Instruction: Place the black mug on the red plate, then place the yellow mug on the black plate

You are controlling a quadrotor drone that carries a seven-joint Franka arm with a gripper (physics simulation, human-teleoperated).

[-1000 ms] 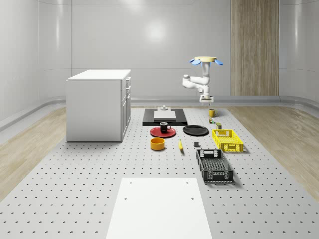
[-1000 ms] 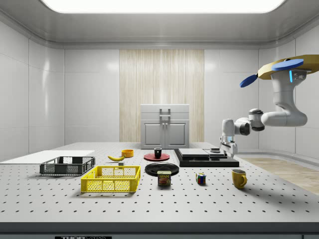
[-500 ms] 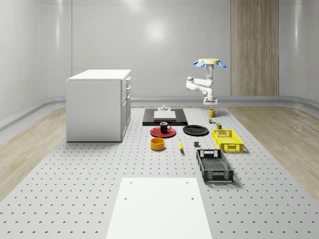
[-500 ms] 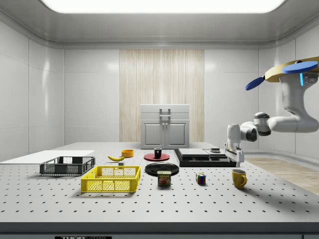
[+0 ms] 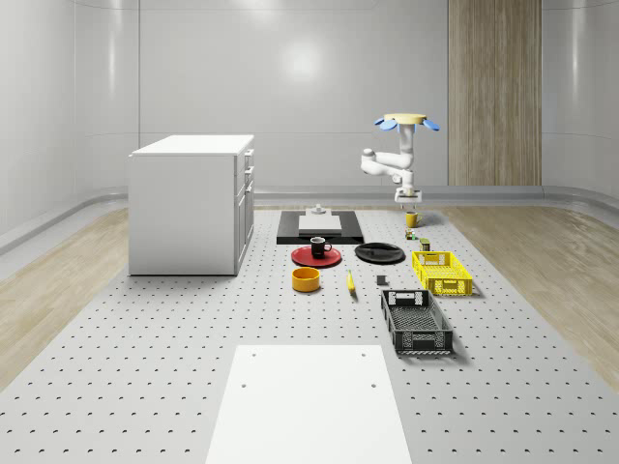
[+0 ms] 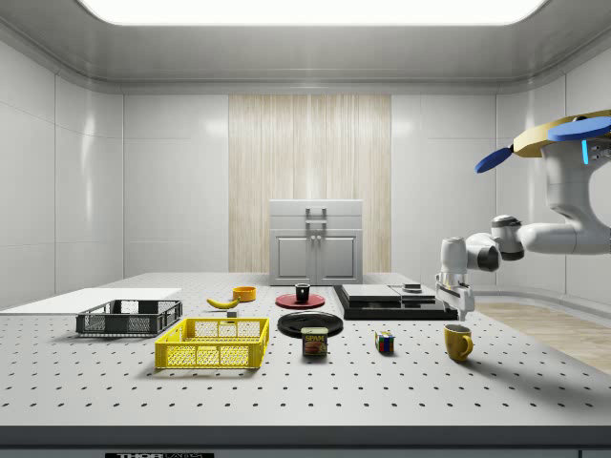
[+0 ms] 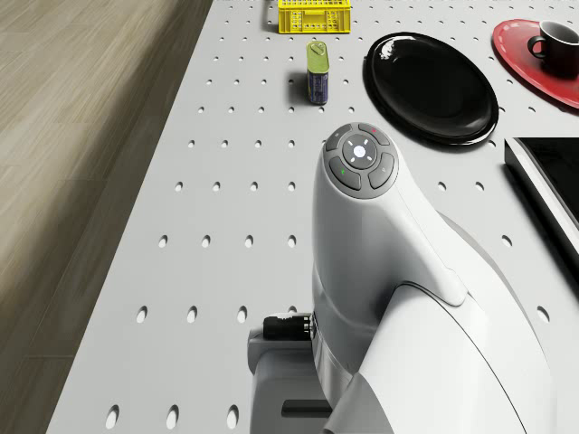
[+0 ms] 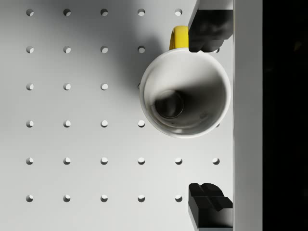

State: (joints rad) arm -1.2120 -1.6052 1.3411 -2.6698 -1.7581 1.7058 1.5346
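Note:
The yellow mug (image 5: 411,219) (image 6: 458,342) stands upright on the table at the far right of the whole-scene view. In the wrist view its white inside (image 8: 185,94) and yellow handle (image 8: 179,37) face the camera. My gripper (image 8: 210,115) (image 6: 462,311) hangs open just above the mug, one finger to each side of its rim. The drone (image 5: 404,121) (image 6: 563,138) hovers over the table's far edge beside the mug. The black mug (image 5: 319,247) (image 7: 554,38) sits on the red plate (image 5: 305,258) (image 7: 520,50). The black plate (image 5: 379,253) (image 7: 430,74) lies bare next to it.
A can (image 7: 317,72) and a Rubik's cube (image 6: 384,342) stand between the yellow mug and the yellow crate (image 5: 442,272). A black slab (image 5: 319,227), orange bowl (image 5: 307,278), banana (image 5: 350,281), black crate (image 5: 416,322) and white cabinet (image 5: 191,203) lie farther off.
Drone and arm shifted toward the whole-scene view's right, and the gripper came down over the yellow mug. Over the last half second they moved only slightly.

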